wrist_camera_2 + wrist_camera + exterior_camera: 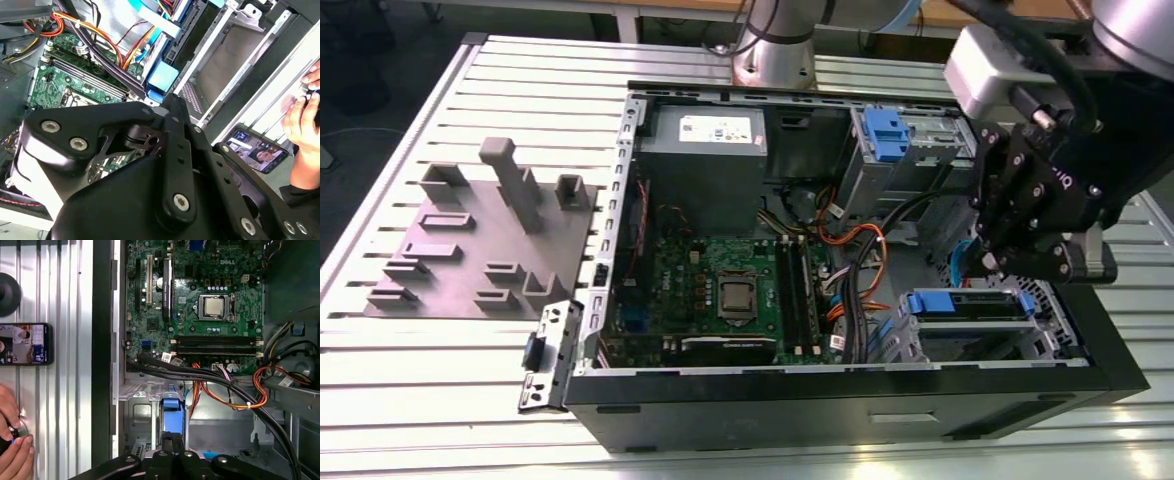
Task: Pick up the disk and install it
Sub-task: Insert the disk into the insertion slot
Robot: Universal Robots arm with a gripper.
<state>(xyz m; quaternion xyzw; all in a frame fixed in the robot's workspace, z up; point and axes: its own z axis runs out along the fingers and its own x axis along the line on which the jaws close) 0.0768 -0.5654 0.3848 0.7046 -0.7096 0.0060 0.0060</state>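
Observation:
The disk is hidden from me in these views. My gripper (pixel 995 262) hangs above the open computer case (pixel 607 300), at the exterior view's right. It is just above a grey metal drive cage (pixel 974 335) with a blue plastic latch (pixel 966 301). In the first wrist view the gripper (pixel 173 442) sits right over that blue latch (pixel 171 412) on the cage (pixel 142 415). The second wrist view has the gripper's black body (pixel 150 165) in front, with the blue latch (pixel 161 80) and the cage's open bay (pixel 235 55) beyond it.
A green motherboard (pixel 720 290) and bundles of black and orange cables (pixel 225 385) lie beside the cage. A second cage with a blue latch (pixel 886 135) and a grey box (pixel 704 140) stand further back. A grey fixture (pixel 480 240), a phone (pixel 27 344) and a person's hand (pixel 12 450) are on the slatted table.

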